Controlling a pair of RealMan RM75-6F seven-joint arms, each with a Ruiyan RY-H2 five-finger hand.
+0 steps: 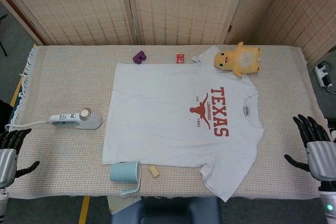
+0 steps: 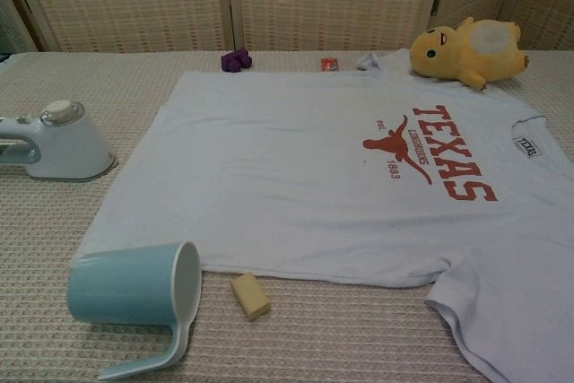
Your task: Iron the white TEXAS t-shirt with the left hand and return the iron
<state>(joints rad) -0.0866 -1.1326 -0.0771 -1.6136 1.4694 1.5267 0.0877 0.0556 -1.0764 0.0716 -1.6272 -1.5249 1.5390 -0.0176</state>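
Iron point(image 1: 77, 119) lies crosswise near the tabletop's left edge, nearer the left hand point(image 1: 6, 157), fingers spread and empty, beside the TEXAS t-shirt point(image 1: 178, 124).

"TEXAS", "1883" on t-shirt point(image 2: 341, 177)

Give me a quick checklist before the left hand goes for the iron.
1. Left hand free, holding nothing: ok.
2. Iron reachable, lying on the table left of the t-shirt, nothing on it: ok.
3. T-shirt spread flat, print facing up: ok.
4. Shirt free of objects: not ok, the yellow plush toy rests on its far sleeve.
5. Blue mug and small yellow block off the cloth: cannot tell, both sit right at the near hem.
6. Right hand out of the way at the table edge: ok.
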